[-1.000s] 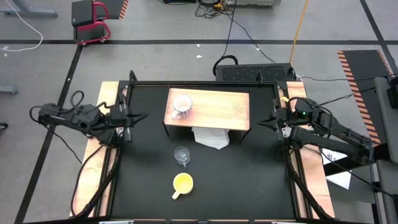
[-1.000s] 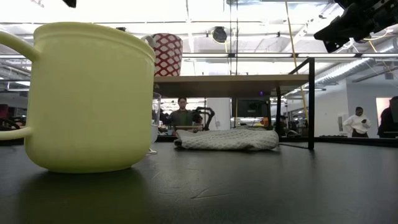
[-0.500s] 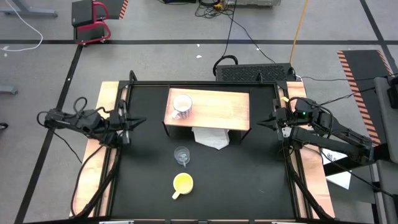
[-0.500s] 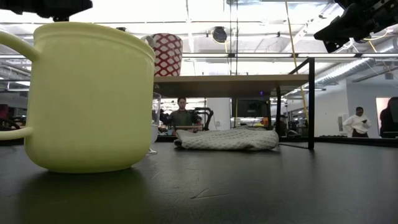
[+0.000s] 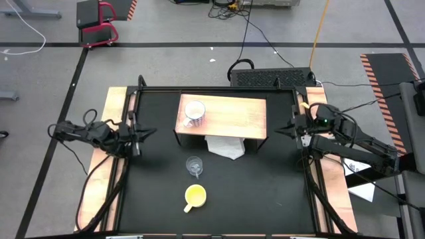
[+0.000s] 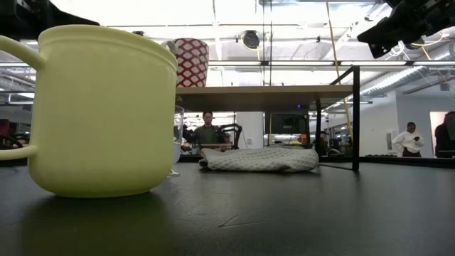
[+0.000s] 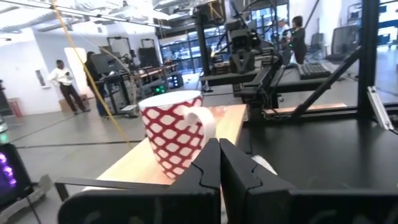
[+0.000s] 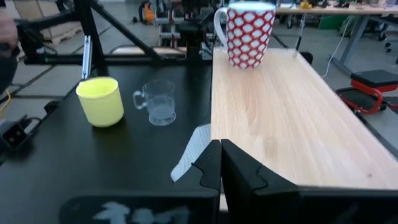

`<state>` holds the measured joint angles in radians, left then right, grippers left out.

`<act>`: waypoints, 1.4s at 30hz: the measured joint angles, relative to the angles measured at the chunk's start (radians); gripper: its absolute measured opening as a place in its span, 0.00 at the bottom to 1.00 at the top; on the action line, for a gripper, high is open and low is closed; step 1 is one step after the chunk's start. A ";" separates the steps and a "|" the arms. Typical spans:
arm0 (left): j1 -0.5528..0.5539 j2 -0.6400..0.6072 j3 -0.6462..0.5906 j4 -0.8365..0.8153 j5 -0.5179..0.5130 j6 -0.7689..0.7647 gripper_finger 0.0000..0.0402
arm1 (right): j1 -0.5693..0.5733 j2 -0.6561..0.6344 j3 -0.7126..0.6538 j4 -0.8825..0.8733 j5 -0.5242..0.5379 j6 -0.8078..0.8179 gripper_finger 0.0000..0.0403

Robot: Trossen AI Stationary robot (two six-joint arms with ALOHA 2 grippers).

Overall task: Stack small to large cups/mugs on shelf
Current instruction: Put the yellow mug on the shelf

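Observation:
A white mug with a red lattice pattern [image 5: 194,113] stands upright on the left end of the light-wood shelf [image 5: 232,114]; it also shows in the left wrist view [image 7: 174,134] and the right wrist view [image 8: 250,34]. The clear glass cup [image 5: 194,164] and the yellow mug [image 5: 194,195] stand on the black table in front of the shelf. My left gripper [image 5: 147,131] is shut and hovers at the table's left side. My right gripper [image 5: 282,130] is shut and hovers at the right side. Neither touches anything.
A white cloth [image 5: 224,147] lies on the table, partly under the shelf's front edge. Light wooden strips [image 5: 99,172] run along the table's left and right sides. The right part of the shelf top [image 8: 280,118] is bare. People [image 6: 208,131] show in the room beyond.
My left arm has shifted slightly toward the table's near edge and come lower, its dark shape now entering the top left of the low view. The mugs, cup, cloth and my right arm have stayed where they were.

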<state>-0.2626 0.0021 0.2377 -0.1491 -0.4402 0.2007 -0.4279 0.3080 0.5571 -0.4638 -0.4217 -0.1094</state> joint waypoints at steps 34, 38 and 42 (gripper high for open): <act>0.001 0.024 -0.193 0.104 0.127 0.058 0.00 | 0.001 -0.001 -0.031 0.034 -0.004 0.022 0.00; 0.001 0.053 -0.193 0.104 0.127 0.045 0.00 | 0.001 -0.001 -0.031 0.034 -0.004 0.021 0.00; 0.001 0.086 -0.193 0.103 0.127 0.031 0.01 | 0.001 -0.001 -0.031 0.034 -0.004 0.021 0.00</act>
<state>-0.2615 0.0882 0.0448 -0.0460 -0.3130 0.2320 -0.4271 0.3073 0.5266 -0.4299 -0.4259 -0.0887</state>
